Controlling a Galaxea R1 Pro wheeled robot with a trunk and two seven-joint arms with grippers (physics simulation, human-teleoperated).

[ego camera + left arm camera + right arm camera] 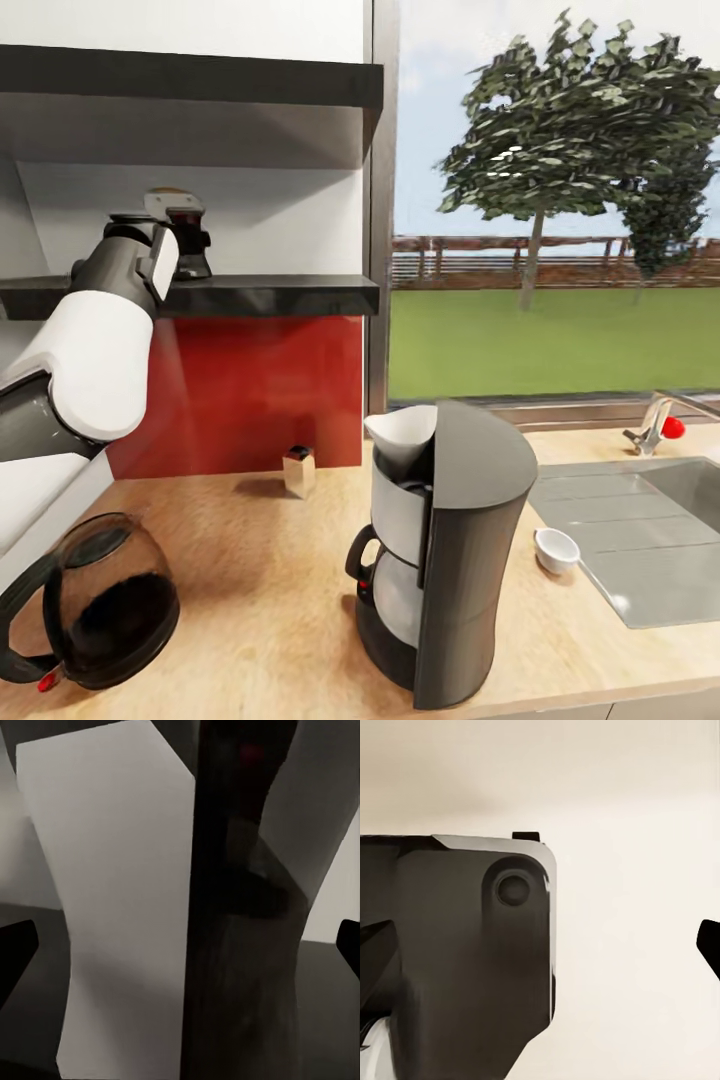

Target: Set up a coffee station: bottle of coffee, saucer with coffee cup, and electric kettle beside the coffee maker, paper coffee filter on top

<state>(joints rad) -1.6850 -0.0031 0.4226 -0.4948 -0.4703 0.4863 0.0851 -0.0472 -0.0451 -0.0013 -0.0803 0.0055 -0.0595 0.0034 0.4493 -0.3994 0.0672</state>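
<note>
Head view shows you the coffee maker [445, 555] standing on the kitchen countertop [250, 560], and everything else is easiest placed from it. The paper coffee filter [402, 432] sits in its top, on the side toward the left arm. The electric kettle [95, 600] stands on the counter well to the left of the machine, at the near edge. The coffee cup [556, 549] rests on the counter just to the machine's right, beside the steel sink [640, 540]. A small pale box [298, 471] stands behind the machine, near the red backsplash [250, 390].

Your left arm [90, 350] reaches up and away from the machine to the kitchen shelf [270, 296], with the left gripper [187, 240] at shelf level around something dark. From the left wrist camera, a dark upright object and a pale one stand close in front of the lens, with black fingertips [16, 952] at both sides; you cannot tell whether they are clenched.

The right wrist camera shows a dark rounded housing against a beige surface, with black fingertips [709, 945] at both edges; its grip state cannot be told.
</note>
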